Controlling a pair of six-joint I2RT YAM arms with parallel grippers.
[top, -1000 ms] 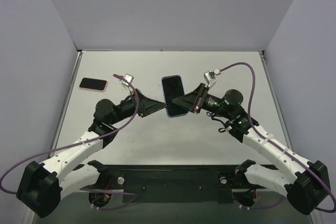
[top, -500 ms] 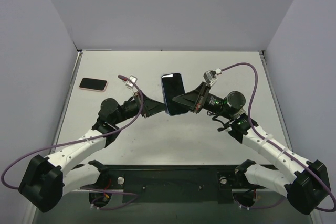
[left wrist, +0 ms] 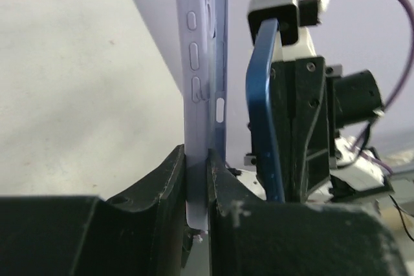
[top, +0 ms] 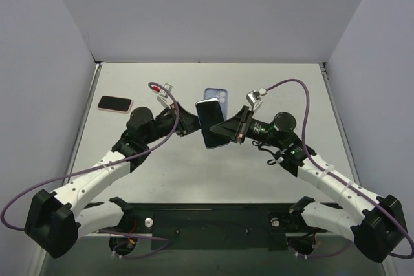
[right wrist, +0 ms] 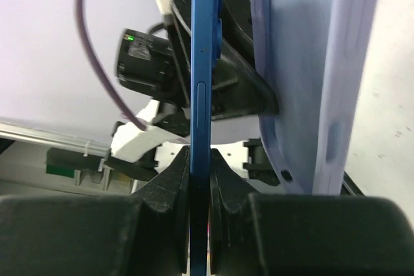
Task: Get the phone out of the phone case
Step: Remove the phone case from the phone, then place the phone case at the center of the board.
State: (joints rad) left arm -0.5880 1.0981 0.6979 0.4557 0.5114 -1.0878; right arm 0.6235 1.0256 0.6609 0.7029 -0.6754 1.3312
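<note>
As left hand (left wrist: pixel 197 163) grips one case (left wrist: pixel 202 63), right hand (right wrist: pixel 200 158), one blue phone (right wrist: pixel 202 63)

Left fingers (left wrist: pixel 162 189) clamped; right fingers (right wrist: pixel 169 185) clamped; both raised mid-air.

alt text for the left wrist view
A lavender phone case stands edge-on, pinched in the left end effector. To its right, across a gap, the right end effector holds the blue phone, also edge-on.
</note>
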